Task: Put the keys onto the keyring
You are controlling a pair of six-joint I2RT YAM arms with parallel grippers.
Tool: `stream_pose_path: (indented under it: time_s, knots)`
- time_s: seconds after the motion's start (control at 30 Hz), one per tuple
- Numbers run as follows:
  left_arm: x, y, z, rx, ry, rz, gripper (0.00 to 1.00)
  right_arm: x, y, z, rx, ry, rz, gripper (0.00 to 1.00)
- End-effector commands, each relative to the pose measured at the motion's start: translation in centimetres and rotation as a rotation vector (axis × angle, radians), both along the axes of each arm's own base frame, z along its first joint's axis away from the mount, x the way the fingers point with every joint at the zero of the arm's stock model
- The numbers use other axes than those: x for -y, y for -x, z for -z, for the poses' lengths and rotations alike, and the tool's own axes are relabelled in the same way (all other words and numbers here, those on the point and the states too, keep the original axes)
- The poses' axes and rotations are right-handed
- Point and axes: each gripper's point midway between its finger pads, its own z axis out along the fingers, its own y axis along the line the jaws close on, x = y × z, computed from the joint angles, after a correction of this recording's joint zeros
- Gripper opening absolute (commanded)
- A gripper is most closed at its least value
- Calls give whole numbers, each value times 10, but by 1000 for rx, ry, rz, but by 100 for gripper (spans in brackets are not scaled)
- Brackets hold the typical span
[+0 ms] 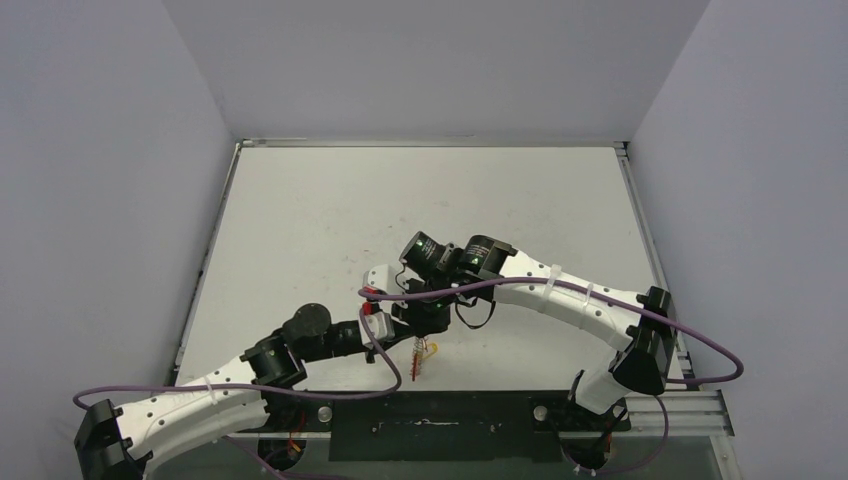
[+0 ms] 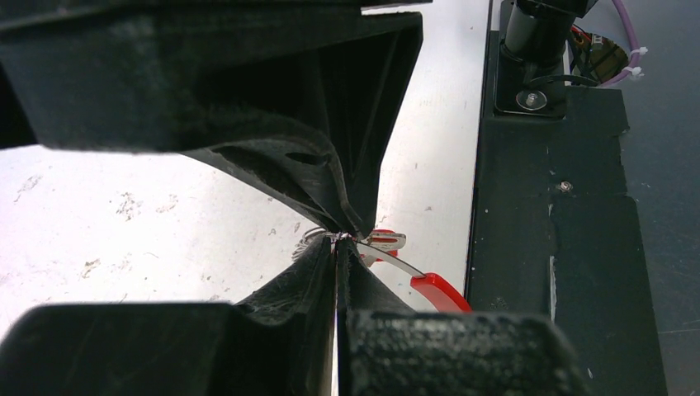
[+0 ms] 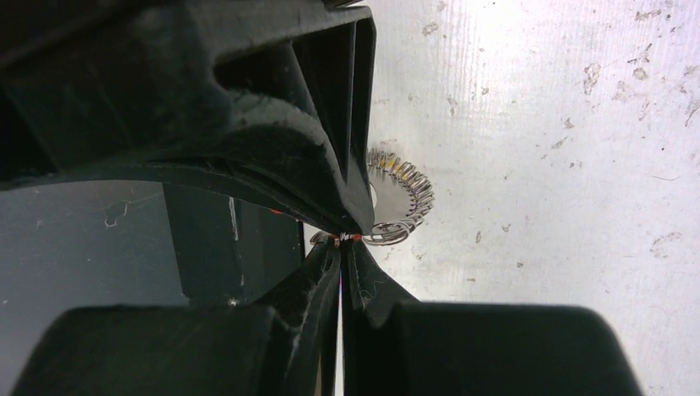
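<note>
Now | left pincer (image 2: 338, 239), right pincer (image 3: 342, 239) clenched on keyring (image 3: 400, 198) | red key (image 2: 437, 293) beside | purple cable (image 1: 480, 286) draped across

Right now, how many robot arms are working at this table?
2. The left arm reaches in from the near-left corner; the right arm bends in from the near-right. Their jaws meet near the table's front middle, both pinched on the keyring. None looks hidden.

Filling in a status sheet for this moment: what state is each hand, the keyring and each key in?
keyring: gripped by its wire, coil sticking out.
left hand: shut on the keyring.
right hand: shut on the keyring.
red key: just past the left hand's tips; threaded or not, unclear.
yellow key: hanging beneath the hands, mostly hidden.
</note>
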Motion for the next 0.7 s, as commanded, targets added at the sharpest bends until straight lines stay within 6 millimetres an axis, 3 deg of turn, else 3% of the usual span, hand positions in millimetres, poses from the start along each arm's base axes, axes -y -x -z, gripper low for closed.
stream_pose_path:
  time_s: [0.0,0.07,0.23,0.3,0.43,0.67]
  knots:
    - [7,2,-28,54,73,25,0,-16,-6,-20,44,-97,15,0]
    - [6,1,-29,57,82,21,0,-15,-13,-20,59,-107,39,4]
    - [3,0,-37,60,161,-10,0,-9,-37,-33,97,-242,134,42]
    - [1,0,-40,64,213,-23,0,-4,-43,-42,107,-331,155,52]
    - [-3,0,-47,84,318,-39,0,3,-37,-56,127,-490,96,54]
    - [-5,7,-60,144,393,-11,0,8,-22,-49,134,-611,-10,53]
